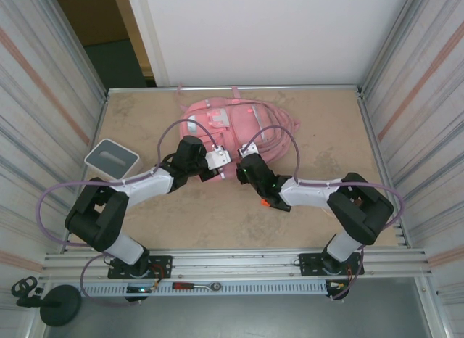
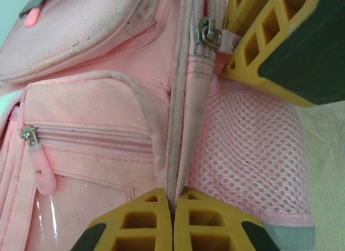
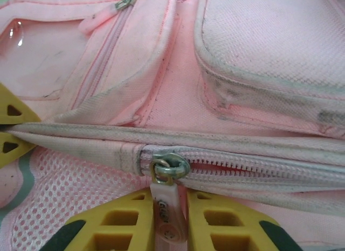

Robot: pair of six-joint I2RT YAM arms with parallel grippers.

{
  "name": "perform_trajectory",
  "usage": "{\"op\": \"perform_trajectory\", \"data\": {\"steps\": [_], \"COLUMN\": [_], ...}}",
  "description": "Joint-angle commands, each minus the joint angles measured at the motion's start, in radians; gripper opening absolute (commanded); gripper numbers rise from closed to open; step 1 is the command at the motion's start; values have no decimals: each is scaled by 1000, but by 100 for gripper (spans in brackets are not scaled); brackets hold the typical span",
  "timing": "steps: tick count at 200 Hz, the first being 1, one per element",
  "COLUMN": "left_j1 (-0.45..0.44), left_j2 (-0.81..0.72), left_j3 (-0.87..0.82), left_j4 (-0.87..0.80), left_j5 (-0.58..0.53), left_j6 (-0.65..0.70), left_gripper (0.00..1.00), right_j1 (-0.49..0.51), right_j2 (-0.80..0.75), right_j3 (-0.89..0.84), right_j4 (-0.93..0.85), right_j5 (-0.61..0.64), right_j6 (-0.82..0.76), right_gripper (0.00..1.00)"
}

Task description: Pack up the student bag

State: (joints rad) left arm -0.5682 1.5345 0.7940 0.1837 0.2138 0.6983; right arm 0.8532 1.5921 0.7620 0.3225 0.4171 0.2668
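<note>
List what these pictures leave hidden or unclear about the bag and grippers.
Left wrist view: the bottom edge cuts off the left gripper, pinched on the student bag seam.
Right wrist view: print on the zip pull, between the right gripper's jaws, is too small to read.
Top view: the arms' wrists cover both grippers' jaws; the grey box is too small to identify.
All views: fabric hides the bag's inside.

student bag (image 1: 239, 131): pink woven cloth, matt, with grey scuffing along the piping. side pocket (image 2: 248, 154) is open pink mesh. front window (image 2: 81, 208) is clear glossy plastic. zip slider (image 3: 168, 169) is dull metal. zip pull (image 3: 164, 216) is translucent pink, looks rubbery. jaws on left gripper (image 2: 172, 224) and right gripper (image 3: 171, 229): yellow ribbed matt plastic, dark facings. tabletop (image 1: 326, 128): tan, mottled, matt, rough-looking.
</note>
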Motion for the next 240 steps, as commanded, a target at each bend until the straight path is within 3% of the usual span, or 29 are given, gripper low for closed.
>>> {"op": "perform_trajectory", "data": {"steps": [1, 74, 137, 168, 240], "left_j1": [4, 4, 4, 8, 51], "left_j2": [-51, -51, -51, -52, -94], "left_j3": [-4, -19, -25, -28, -43], "left_j4": [14, 11, 11, 7, -3], "left_j5": [51, 24, 0, -23, -33], "left_j6": [-10, 32, 51, 65, 67], "left_gripper": [0, 0, 0, 0, 0], "right_j1": [-16, -203, -371, -441, -585], "right_j2": [-69, -147, -174, -192, -230], "right_j3": [22, -7, -27, -31, -21], "right_j4": [-53, -169, -247, -286, -412], "right_j5": [-4, -387, -618, -687, -710], "right_j6": [-37, 41, 41, 52, 91], "right_gripper": [12, 0, 0, 0, 0]}}
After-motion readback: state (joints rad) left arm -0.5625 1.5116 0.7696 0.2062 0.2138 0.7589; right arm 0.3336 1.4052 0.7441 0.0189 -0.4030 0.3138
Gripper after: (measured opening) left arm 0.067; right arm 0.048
